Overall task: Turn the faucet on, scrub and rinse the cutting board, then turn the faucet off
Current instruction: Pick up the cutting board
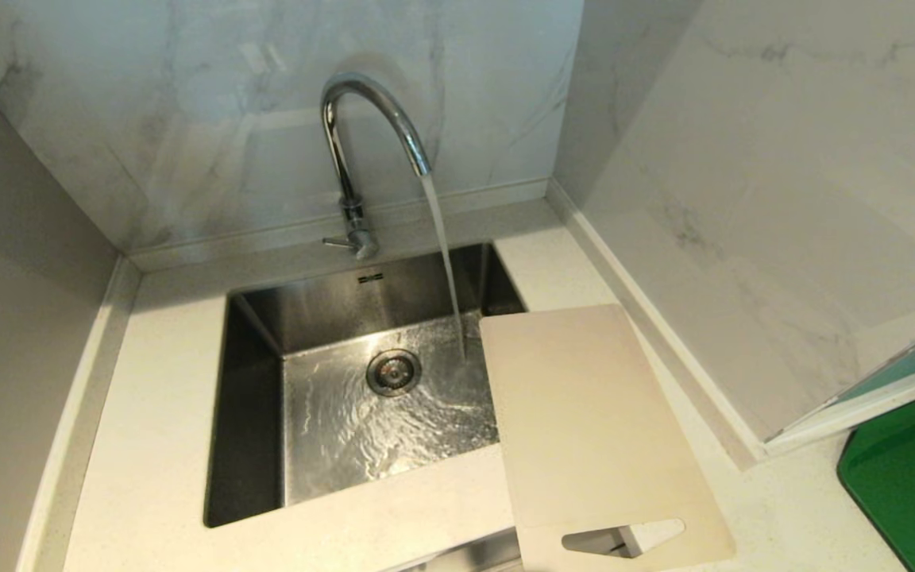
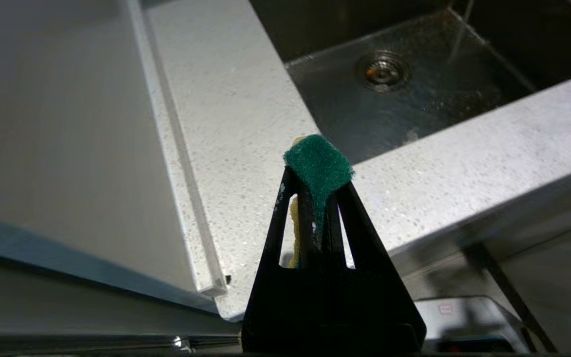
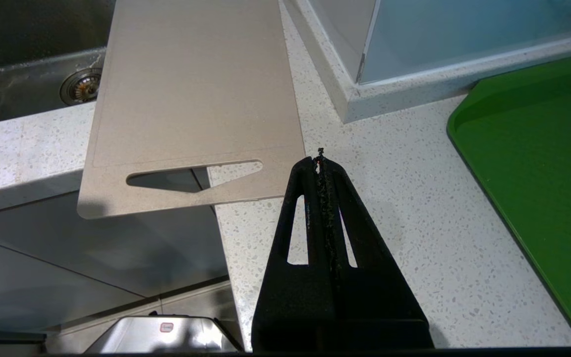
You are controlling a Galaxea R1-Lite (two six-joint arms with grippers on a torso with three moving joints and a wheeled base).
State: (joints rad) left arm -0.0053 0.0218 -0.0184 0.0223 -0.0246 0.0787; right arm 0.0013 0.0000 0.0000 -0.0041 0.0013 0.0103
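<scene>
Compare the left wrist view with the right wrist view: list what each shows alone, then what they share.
Left wrist only: the left tool shut on a green scouring pad, and water falling into the sink.
Right wrist only: the right tool shut and empty, the cutting board overhanging the counter edge, and a green board.
Both: the sink drain, the speckled counter.

A steel sink sat recessed in the speckled white countertop, its drain near the basin's centre. A green board lay at the countertop's right edge.
</scene>
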